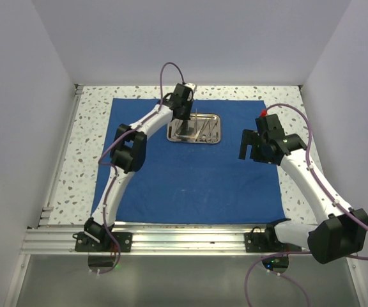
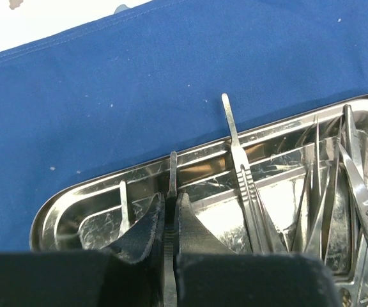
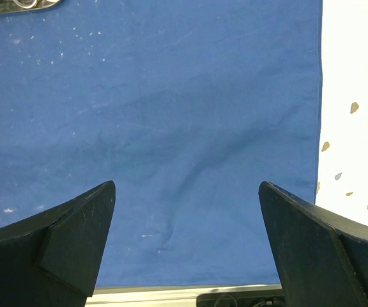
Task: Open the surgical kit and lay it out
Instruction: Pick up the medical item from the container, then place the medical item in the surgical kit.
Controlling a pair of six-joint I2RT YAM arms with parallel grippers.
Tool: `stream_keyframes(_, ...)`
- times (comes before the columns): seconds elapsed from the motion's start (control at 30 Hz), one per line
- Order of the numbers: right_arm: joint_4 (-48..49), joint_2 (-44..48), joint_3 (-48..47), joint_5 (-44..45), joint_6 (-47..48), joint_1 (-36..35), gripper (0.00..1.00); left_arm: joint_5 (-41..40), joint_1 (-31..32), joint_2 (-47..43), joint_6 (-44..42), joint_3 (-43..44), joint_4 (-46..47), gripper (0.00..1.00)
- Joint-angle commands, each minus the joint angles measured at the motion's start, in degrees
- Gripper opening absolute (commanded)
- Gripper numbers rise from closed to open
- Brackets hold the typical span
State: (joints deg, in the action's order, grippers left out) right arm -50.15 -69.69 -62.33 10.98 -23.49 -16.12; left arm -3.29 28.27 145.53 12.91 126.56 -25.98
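Blue cloth (image 1: 190,182) lies flat, center of the top view. Steel tray (image 1: 194,141) sits on it, upper center. Left gripper (image 2: 170,201) is inside the tray, clamped on a thin steel instrument (image 2: 172,167); other instruments (image 2: 243,173) lie to its right. Right gripper (image 3: 187,192) is spread wide over the cloth's right side.

Lab booth: white walls (image 1: 18,96), aluminium rails (image 1: 184,238)

Plain pale walls (image 1: 190,38) enclose the white speckled table (image 1: 85,134) behind and at both sides. An aluminium rail (image 1: 184,238) runs along the table's near edge, with possibly grey floor (image 1: 171,284) below.
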Motion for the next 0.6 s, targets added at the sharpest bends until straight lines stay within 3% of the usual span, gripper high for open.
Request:
stream_keyframes(0.0,1.98,1.57,0.18,-0.43,0.81,-0.14,0.99,-1.54,0.2,-8.15,0.45,1.41,-0.65,0.0)
stream_keyframes(0.1,2.6,1.75,0.62,-1.22,0.55,-0.14,0.98,-2.77,0.2,-12.89,0.98,0.27,-2.23,0.0)
stream_keyframes(0.2,3.04,2.19,1.06,-2.02,0.2,-0.14,0.98,-3.83,0.29,-19.92,2.47,-6.22,-2.59,0.0)
stream_keyframes(0.43,3.48,4.12,3.52,-3.51,-0.42,-0.23,0.98,-6.38,0.55,-41.71,7.39,-38.95,0.48,0.0)
stream_keyframes(0.57,3.74,5.0,5.02,-3.78,-0.68,-0.4,0.98,-4.54,2.04,-52.96,15.45,-53.24,3.12,0.0)
